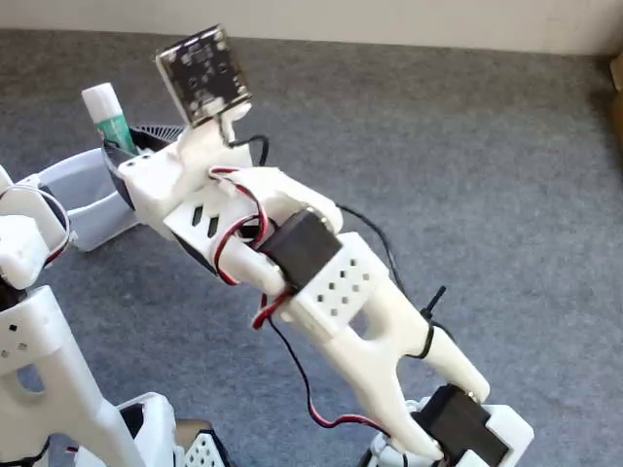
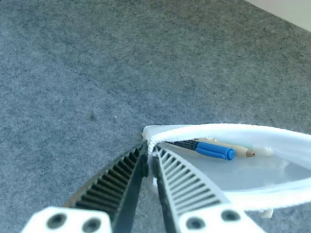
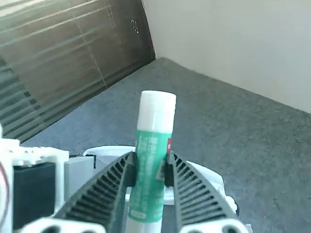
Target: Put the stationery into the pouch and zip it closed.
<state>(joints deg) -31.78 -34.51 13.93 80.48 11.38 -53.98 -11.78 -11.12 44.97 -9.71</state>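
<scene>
A green-and-white glue stick [image 3: 154, 145] stands upright between the fingers of my right gripper [image 3: 150, 164], which is shut on it. In the high view the glue stick [image 1: 109, 117] and right gripper [image 1: 134, 148] hang over the far end of the translucent white pouch [image 1: 86, 195] at the left. My left gripper [image 2: 148, 149] is shut on the pouch's zipper edge [image 2: 160, 132] at one end. The pouch [image 2: 252, 170] lies open, with a blue pen [image 2: 211, 149] and a beige pencil [image 2: 241, 149] inside. The pouch [image 3: 206, 175] also lies below the glue stick.
Grey carpet [image 1: 467, 146] covers the table, open to the right of the arms. The left arm's white body [image 1: 34, 321] stands at the near left. A circuit board [image 1: 202, 73] sits atop the right wrist. A wall and dark blinds [image 3: 63, 63] lie beyond.
</scene>
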